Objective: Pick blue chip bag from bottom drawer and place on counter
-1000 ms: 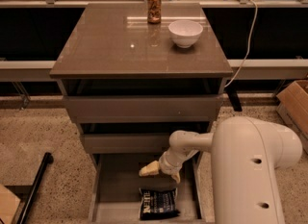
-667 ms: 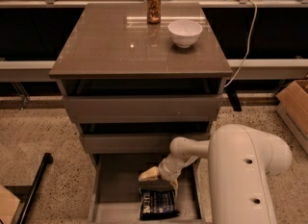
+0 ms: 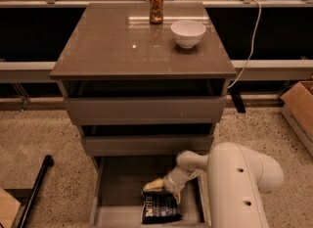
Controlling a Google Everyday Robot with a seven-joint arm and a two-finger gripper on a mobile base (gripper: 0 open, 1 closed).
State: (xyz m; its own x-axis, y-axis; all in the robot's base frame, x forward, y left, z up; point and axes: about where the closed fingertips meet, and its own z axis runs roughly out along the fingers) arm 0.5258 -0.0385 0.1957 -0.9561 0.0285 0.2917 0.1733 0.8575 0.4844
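Note:
The blue chip bag (image 3: 160, 207) lies flat on the floor of the open bottom drawer (image 3: 117, 188), near its front right. My gripper (image 3: 155, 189) reaches down into that drawer from the right, with its pale fingertips just above the bag's top edge, touching or nearly touching it. The white arm (image 3: 239, 183) fills the lower right. The counter (image 3: 112, 46) is the glossy grey-brown top of the cabinet.
A brown drink can (image 3: 156, 8) and a white bowl (image 3: 188, 33) stand at the back of the counter. Two shallower drawers (image 3: 146, 109) above are partly pulled out. A cardboard box (image 3: 299, 109) sits at the right, a black pole (image 3: 34, 193) at the lower left.
My gripper has moved lower in the bottom drawer, down onto the top edge of the chip bag. The bag has not moved.

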